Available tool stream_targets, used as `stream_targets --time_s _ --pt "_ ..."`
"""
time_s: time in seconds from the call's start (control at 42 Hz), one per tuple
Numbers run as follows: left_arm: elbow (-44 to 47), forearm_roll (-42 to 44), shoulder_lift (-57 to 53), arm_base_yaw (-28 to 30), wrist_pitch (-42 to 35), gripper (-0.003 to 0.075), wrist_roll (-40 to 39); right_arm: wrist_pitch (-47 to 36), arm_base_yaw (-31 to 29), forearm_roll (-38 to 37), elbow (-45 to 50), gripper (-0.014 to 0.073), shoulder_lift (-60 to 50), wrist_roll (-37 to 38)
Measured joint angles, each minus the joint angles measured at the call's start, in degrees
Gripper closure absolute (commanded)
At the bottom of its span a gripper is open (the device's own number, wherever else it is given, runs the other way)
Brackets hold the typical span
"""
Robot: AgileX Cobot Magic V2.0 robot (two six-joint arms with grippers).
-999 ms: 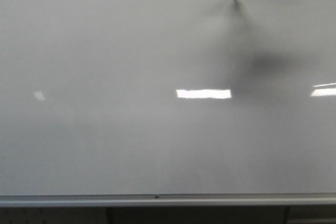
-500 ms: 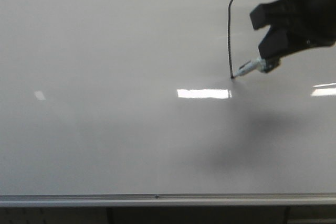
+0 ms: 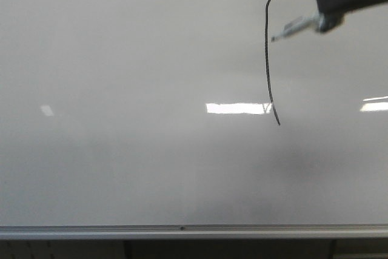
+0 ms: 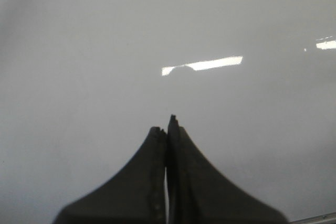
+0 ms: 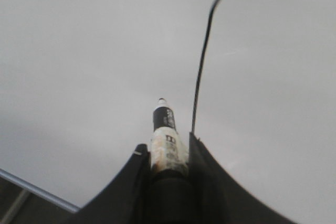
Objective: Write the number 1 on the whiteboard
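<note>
The whiteboard (image 3: 121,59) fills the front view, pale and glossy. On it stands the number 1 (image 3: 266,59), a thin black stroke, slightly bowed, with a small hook at the top. My right gripper (image 3: 325,19) reaches in from the upper right, shut on a marker (image 3: 298,26). The marker tip points at the stroke's upper part from just to its right. In the right wrist view the marker (image 5: 167,140) sits between the fingers of the right gripper (image 5: 168,145), beside the number 1 (image 5: 203,61). My left gripper (image 4: 165,127) is shut on nothing over bare whiteboard (image 4: 79,51).
A silver frame edge (image 3: 182,230) runs along the board's near side, with a dark gap below it. Bright rectangular light reflections (image 3: 236,108) lie on the surface, one crossing the stroke's lower end. A faint shadow lies below the stroke.
The stroke has been drawn from nothing to full length, ending lower than half a second ago. The right gripper with the marker has since moved back up beside the stroke's top.
</note>
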Motion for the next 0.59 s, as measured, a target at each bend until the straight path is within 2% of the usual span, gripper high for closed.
stream_targets --time_s 0.262,0.595 --pt "0.0 0.0 0.0 0.0 -0.1 0.0741 0.0 7.78 0.0 0.0 -7.73 0.0652 -4.19 0.0" --pt "0.0 -0.58 0.0 0.0 1.1 0.0741 0.0 12.18 0.0 0.0 -8.09 0.0652 -4.19 0.0"
